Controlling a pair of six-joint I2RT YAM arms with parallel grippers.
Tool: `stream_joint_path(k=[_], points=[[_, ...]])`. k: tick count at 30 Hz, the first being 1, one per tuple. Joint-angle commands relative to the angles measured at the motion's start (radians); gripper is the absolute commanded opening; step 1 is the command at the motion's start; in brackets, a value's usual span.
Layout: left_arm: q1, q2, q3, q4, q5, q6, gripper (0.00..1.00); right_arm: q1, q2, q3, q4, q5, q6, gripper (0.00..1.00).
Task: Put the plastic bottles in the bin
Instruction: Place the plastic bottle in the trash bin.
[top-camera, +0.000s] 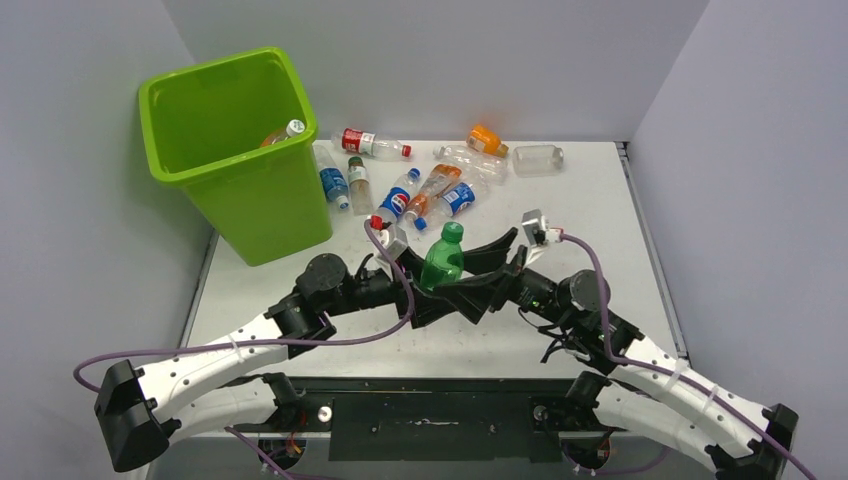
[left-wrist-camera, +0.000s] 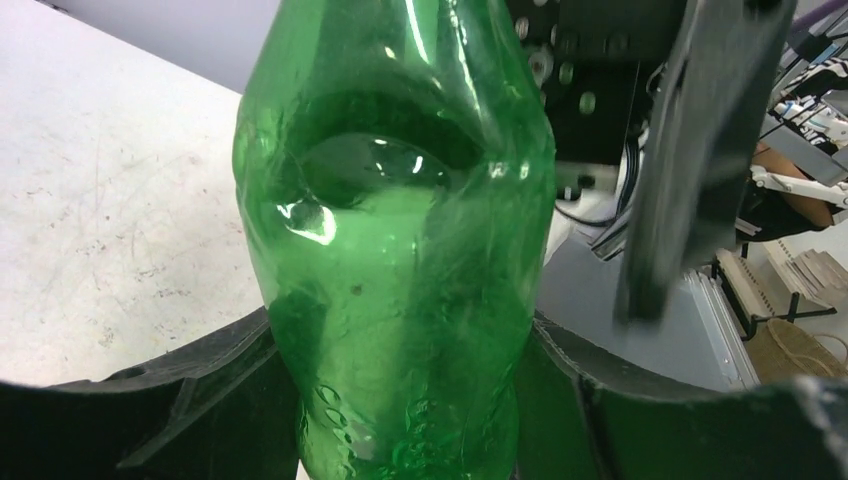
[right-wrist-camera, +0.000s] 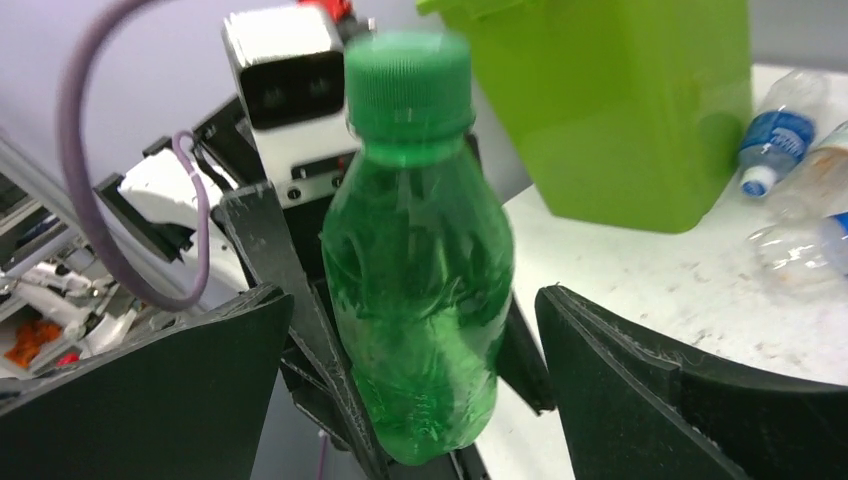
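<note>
A green bottle (top-camera: 441, 262) with a green cap stands upright between my two grippers at the table's near middle. My left gripper (top-camera: 437, 288) is shut on its lower body; in the left wrist view the green bottle (left-wrist-camera: 400, 250) fills the space between the left gripper (left-wrist-camera: 410, 405) jaws. My right gripper (top-camera: 480, 273) is open around it; in the right wrist view the right gripper (right-wrist-camera: 415, 400) jaws stand wide of the bottle (right-wrist-camera: 415, 290) without touching it. The lime-green bin (top-camera: 215, 72) stands at the far left, with one bottle (top-camera: 285, 133) inside.
Several bottles (top-camera: 425, 190) lie in a loose cluster on the table behind the grippers, right of the bin: a red-labelled one (top-camera: 370, 143), an orange one (top-camera: 487, 140), a clear one (top-camera: 537, 158). The bin (right-wrist-camera: 620, 110) also shows in the right wrist view.
</note>
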Motion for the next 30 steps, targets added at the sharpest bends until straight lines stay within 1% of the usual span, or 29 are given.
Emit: stream_joint_path(k=[1, 3, 5, 6, 8, 10, 14, 16, 17, 19, 20, 21, 26, 28, 30], points=[[0.001, -0.008, 0.066, 0.059, -0.043, -0.014, 0.0, 0.114, 0.056, 0.049, 0.003, 0.085, -0.071, 0.98], [-0.001, -0.011, 0.059, 0.074, -0.045, -0.01, 0.0, 0.169, 0.071, 0.045, -0.009, 0.155, -0.089, 0.9], [-0.012, -0.015, 0.048, 0.083, -0.042, 0.013, 0.0, 0.195, 0.074, 0.022, 0.029, 0.196, -0.083, 0.78], [-0.021, -0.02, 0.044, 0.078, -0.047, 0.031, 0.0, 0.2, 0.072, 0.002, 0.064, 0.201, -0.072, 0.75], [-0.037, -0.03, 0.037, 0.065, -0.064, 0.059, 0.0, 0.201, 0.067, -0.034, 0.157, 0.199, -0.048, 0.76], [-0.049, -0.039, 0.029, 0.061, -0.07, 0.079, 0.0, 0.202, 0.076, -0.04, 0.192, 0.211, -0.038, 0.75], [-0.081, -0.052, 0.022, 0.062, -0.089, 0.115, 0.0, 0.202, 0.129, -0.019, 0.176, 0.232, -0.028, 0.58], [-0.097, -0.057, 0.026, 0.052, -0.105, 0.132, 0.0, 0.209, 0.155, -0.007, 0.172, 0.224, -0.03, 0.46], [-0.102, -0.059, 0.029, 0.045, -0.111, 0.141, 0.06, 0.213, 0.158, -0.007, 0.168, 0.229, -0.034, 0.41], [-0.105, -0.075, 0.026, 0.029, -0.13, 0.147, 0.48, 0.215, 0.144, -0.005, 0.143, 0.245, -0.053, 0.34], [-0.105, -0.09, 0.02, 0.027, -0.149, 0.147, 0.74, 0.215, 0.12, -0.003, 0.115, 0.258, -0.08, 0.32], [-0.105, -0.12, 0.008, 0.023, -0.176, 0.147, 0.97, 0.215, 0.094, 0.002, 0.08, 0.275, -0.105, 0.31], [-0.102, -0.313, -0.073, 0.038, -0.373, 0.144, 0.96, 0.215, -0.076, 0.01, -0.149, 0.404, -0.261, 0.24], [-0.097, -0.37, -0.075, 0.047, -0.456, 0.14, 0.96, 0.216, -0.112, 0.015, -0.223, 0.443, -0.305, 0.21], [-0.091, -0.384, -0.042, 0.043, -0.483, 0.134, 0.96, 0.216, -0.128, 0.015, -0.269, 0.465, -0.329, 0.18]])
